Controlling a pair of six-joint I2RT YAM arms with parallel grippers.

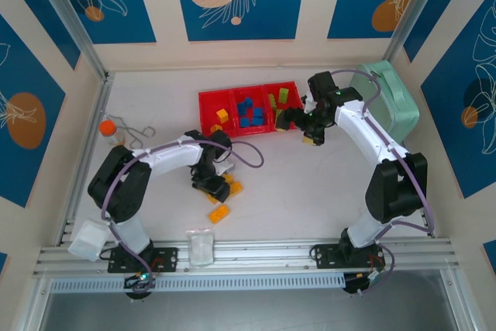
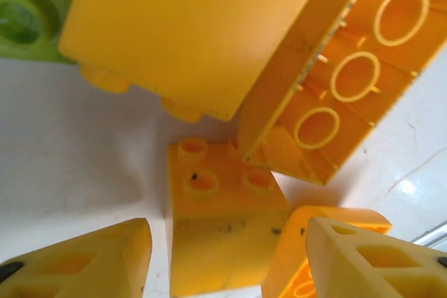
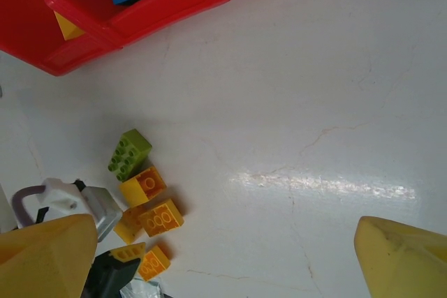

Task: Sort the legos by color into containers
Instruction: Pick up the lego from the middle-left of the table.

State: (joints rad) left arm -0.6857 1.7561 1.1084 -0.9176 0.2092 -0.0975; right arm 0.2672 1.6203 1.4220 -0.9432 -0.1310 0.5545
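My left gripper [image 2: 227, 259] [image 1: 213, 184] hangs low over a cluster of orange legos in front of the containers [image 1: 208, 106], its jaws apart on either side of a small orange brick [image 2: 216, 214]. A strip of table shows between that brick and the left finger [image 2: 91, 263]. Another orange brick [image 2: 300, 277] lies against the right finger [image 2: 370, 256]. A large orange brick [image 2: 349, 82] leans over them, hollow side showing, and a green brick [image 2: 28, 12] lies beyond. My right gripper [image 3: 223, 263] [image 1: 304, 127] is open above bare table near the red tray's right end.
The tray's bins [image 3: 160, 5] hold orange [image 1: 221, 116], blue [image 1: 249, 112] and green [image 1: 280, 98] bricks. More orange bricks [image 1: 219, 212] lie near the left gripper. A mint-green case [image 1: 391, 98] stands at the right, an orange-capped bottle [image 1: 111, 131] at the left, and plastic bags [image 1: 200, 246] by the front rail.
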